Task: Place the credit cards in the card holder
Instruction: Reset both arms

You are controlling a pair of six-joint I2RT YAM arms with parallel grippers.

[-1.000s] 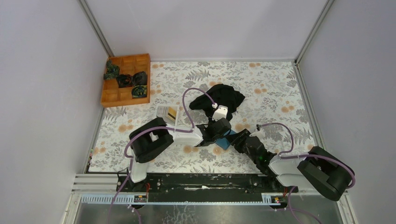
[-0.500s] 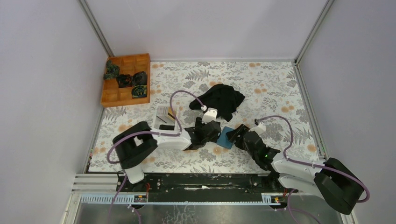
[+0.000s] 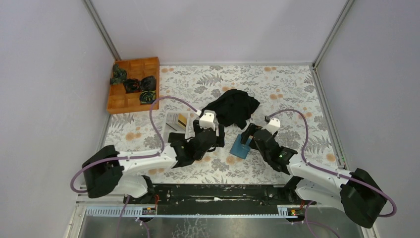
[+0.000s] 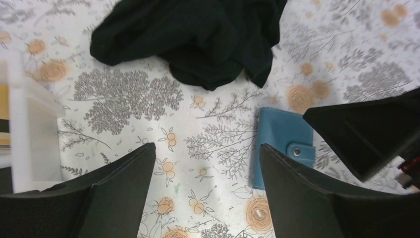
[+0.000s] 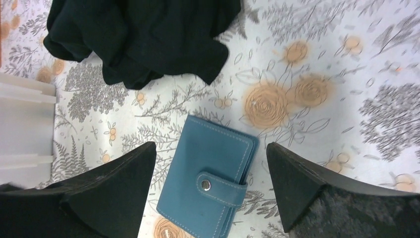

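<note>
The card holder (image 3: 241, 147) is a teal-blue wallet lying flat on the flowered tablecloth, closed with its snap strap fastened (image 5: 208, 184). My right gripper (image 5: 210, 147) hangs open over its right edge, touching nothing. My left gripper (image 4: 205, 148) stands open over bare cloth just left of the holder (image 4: 280, 144), with nothing between its fingers. In the top view both grippers (image 3: 210, 135) (image 3: 251, 135) flank the holder. Pale flat pieces with a yellow stripe lie in the white tray (image 3: 176, 122). I cannot tell whether they are the credit cards.
A crumpled black cloth (image 3: 233, 106) lies just behind the holder and both grippers. The white tray's wall (image 4: 22, 130) is close to the left gripper's left side. A wooden compartment box (image 3: 132, 85) with dark items sits at the far left corner.
Both grippers have opened and drawn back from the holder. The left one has moved left and the right one has risen, and the holder now lies free on the cloth.
</note>
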